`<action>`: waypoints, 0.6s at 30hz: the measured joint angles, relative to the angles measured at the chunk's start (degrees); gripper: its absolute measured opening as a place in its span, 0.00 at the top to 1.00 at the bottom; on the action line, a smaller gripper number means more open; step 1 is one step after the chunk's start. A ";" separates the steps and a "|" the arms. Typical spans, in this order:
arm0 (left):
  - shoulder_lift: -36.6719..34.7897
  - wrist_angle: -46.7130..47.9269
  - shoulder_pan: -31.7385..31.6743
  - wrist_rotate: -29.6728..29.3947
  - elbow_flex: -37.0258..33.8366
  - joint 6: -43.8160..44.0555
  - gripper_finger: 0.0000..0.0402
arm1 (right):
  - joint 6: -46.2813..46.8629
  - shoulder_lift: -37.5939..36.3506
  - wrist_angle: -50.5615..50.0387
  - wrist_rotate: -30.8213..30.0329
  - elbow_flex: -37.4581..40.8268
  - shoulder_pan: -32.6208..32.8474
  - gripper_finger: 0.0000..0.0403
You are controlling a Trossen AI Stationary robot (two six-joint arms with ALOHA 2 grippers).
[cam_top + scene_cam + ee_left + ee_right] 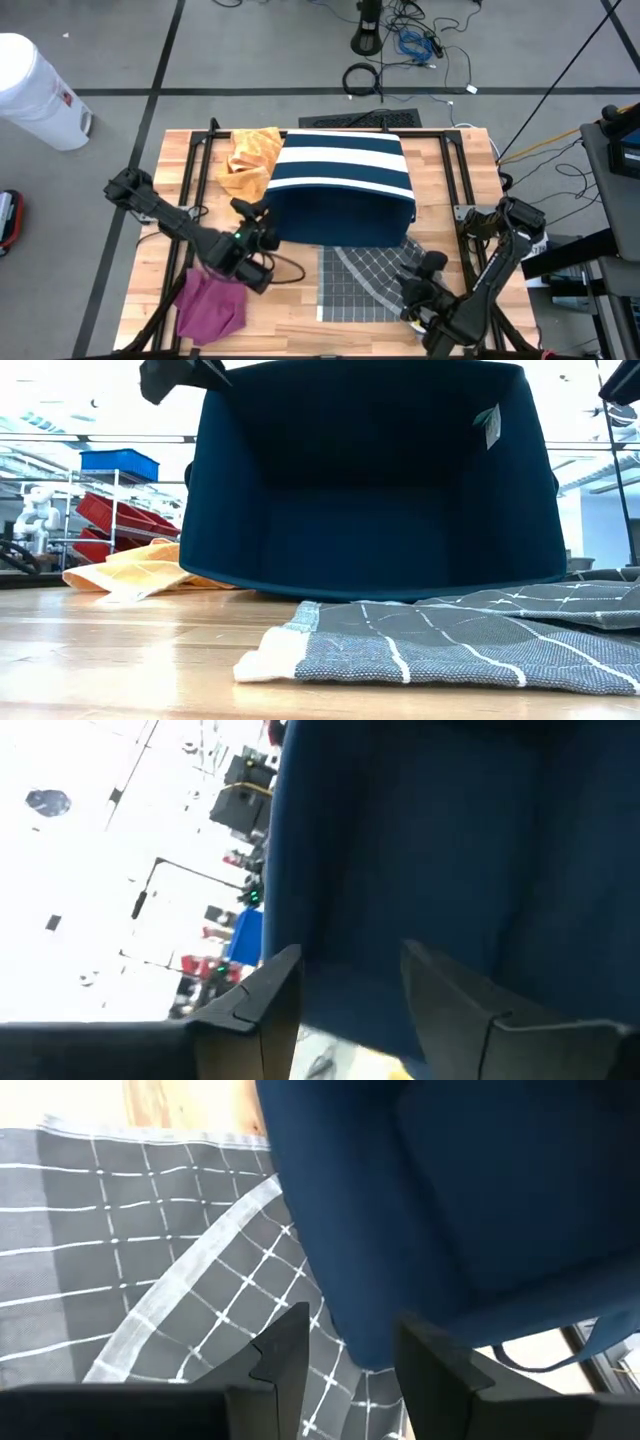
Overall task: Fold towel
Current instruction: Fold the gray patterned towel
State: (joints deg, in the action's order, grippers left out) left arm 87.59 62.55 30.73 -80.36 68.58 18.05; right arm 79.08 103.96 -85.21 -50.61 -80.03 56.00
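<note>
Ref.: high view, table centre = dial centre, 12 o'clock = far table edge.

1. STATUS
- Towel [352, 285], grey w/ white check, lies flat at approx. 6 o'clock. Its far edge runs under the bin [345, 190]. Its 3 o'clock part lies doubled over on a slant.
- Bin: navy fabric, striped side up, lying on its side at centre to 12 o'clock. Mouth faces 6 o'clock.
- L gripper [255, 238] is at the bin mouth's 9 o'clock corner, w/ the rim in line between its jaws. Part open, not clamped.
- R gripper [420, 272] is short of the mouth's 3 o'clock corner, over the towel, w/ no rim between its jaws. Part open, not clamped.

2. STEP IN HAND (judged)
- Pre-fold. No deliberate fold made yet. Only the L arm is at the bin, the R is above the towel, so the work looks like bin handling to free the towel.

3. NEXT MOVE REQ.
- Get the bin off the towel's far edge, or draw the towel out toward 6 o'clock.
- Then flatten the doubled part and take two corners along one edge.

4. EDGES / ROOM
- Towel's 6 o'clock edge sits near the table [290, 300] front edge, so little pull-out room there.
- Magenta cloth [212, 305] at 8 o'clock, apart from the towel.
- Orange cloth [250, 160] at 10 o'clock, touching the bin's side.
- Bare wood lies betw. the magenta cloth and the towel.
</note>
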 joint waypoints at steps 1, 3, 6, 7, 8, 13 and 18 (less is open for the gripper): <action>0.00 -1.52 -0.72 -0.10 0.00 -2.42 0.57 | -0.07 0.00 0.00 -0.45 0.00 -0.16 0.68; 0.00 -5.10 -1.83 -0.84 0.00 -7.28 0.57 | -0.26 0.00 0.00 -0.98 0.00 -0.49 0.68; 0.00 -10.89 -2.32 -2.33 0.03 -14.57 0.57 | -0.43 0.00 0.00 -1.10 0.00 -0.60 0.68; 0.02 -12.44 -2.25 -2.35 0.30 -16.94 0.57 | -0.45 0.00 0.01 -1.15 0.00 -0.58 0.68; 0.02 -13.64 -2.13 -2.35 0.83 -18.90 0.57 | -0.47 0.00 0.02 -1.19 0.00 -0.56 0.68; 0.02 -17.18 -0.63 -1.99 5.70 -25.04 0.57 | -0.54 -0.02 0.03 -1.59 0.00 -0.56 0.68; 0.02 -17.30 -2.00 5.19 10.93 -29.00 0.57 | -1.67 -0.02 0.04 -1.97 0.00 -0.56 0.68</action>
State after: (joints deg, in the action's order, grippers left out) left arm 87.61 45.25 28.73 -75.17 79.50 -10.95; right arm 77.42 103.94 -85.17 -52.58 -80.03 55.44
